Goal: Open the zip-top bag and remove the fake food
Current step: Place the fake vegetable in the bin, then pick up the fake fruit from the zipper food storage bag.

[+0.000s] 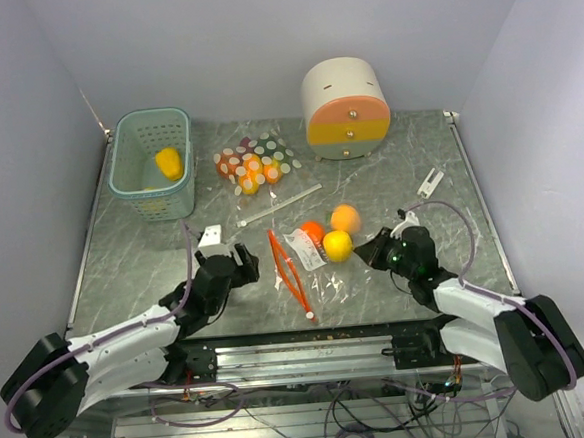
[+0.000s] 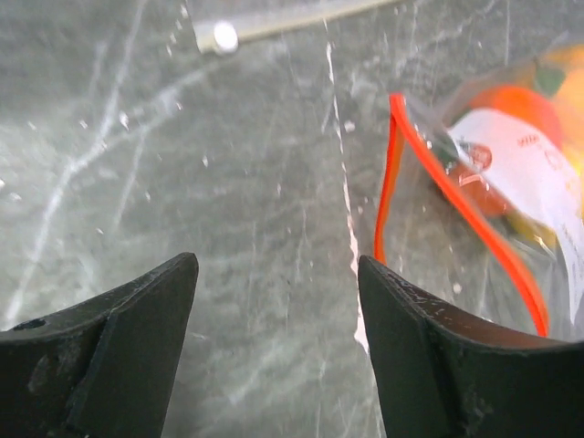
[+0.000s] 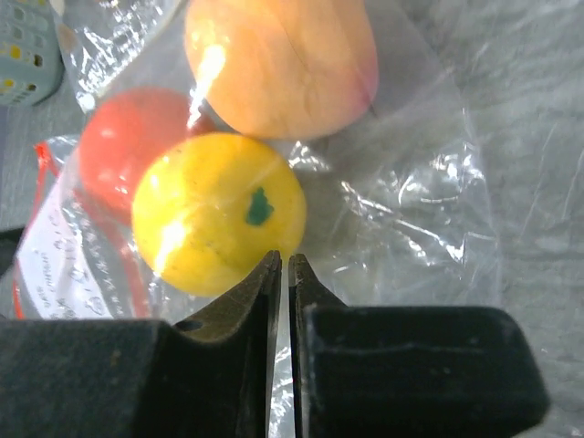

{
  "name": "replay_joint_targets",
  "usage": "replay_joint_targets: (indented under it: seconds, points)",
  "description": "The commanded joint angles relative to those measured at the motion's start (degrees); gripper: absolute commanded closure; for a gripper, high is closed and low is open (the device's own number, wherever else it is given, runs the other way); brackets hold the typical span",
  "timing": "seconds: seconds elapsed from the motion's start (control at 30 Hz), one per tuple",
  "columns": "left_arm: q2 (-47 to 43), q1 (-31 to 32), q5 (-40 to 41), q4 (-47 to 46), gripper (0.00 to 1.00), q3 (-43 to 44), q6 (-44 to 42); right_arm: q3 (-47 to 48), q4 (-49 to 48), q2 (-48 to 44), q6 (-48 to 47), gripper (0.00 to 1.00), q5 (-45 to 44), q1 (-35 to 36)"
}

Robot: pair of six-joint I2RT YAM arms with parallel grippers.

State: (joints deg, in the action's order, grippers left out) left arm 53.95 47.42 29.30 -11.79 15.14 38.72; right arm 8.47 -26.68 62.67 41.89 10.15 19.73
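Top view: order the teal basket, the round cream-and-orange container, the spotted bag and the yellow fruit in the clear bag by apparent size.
1. teal basket and round container: largest, too alike to rank.
2. spotted bag.
3. yellow fruit inside the clear bag: smallest by far.

Three fruits [image 1: 338, 245] [image 1: 346, 218] [image 1: 313, 231], one clear bag [image 1: 324, 282], one basket [image 1: 156, 201].

An orange-rimmed clear zip-top bag [image 1: 307, 268] is showing yellow, red and peach fake food [image 1: 338, 244] on a grey marbled table [image 1: 125, 261].
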Motion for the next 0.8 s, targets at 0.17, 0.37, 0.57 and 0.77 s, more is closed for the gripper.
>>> replay_joint_targets:
  seconds: [0.17,0.37,0.57,0.77]
  points:
    - [4.7,0.7,-17.3,-17.2,0.29,-6.1,12.1,7.2,8.1,-6.1,-2.8,0.87,-2.9,0.3]
    - [20.6,0.7,-28.1,-38.9,0.29,-5.3,15.0,11.6,10.2,-3.0,-5.7,0.84,-6.5,-0.8]
    - [31.6,1.2,-31.0,-49.6,0.30,-2.9,16.5,13.7,7.9,1.7,-5.1,0.83,-4.7,-3.5]
    - [35.3,1.2,-31.3,-47.9,0.41,1.5,13.9,13.7,8.2,3.4,-5.5,0.83,-4.4,-4.6]
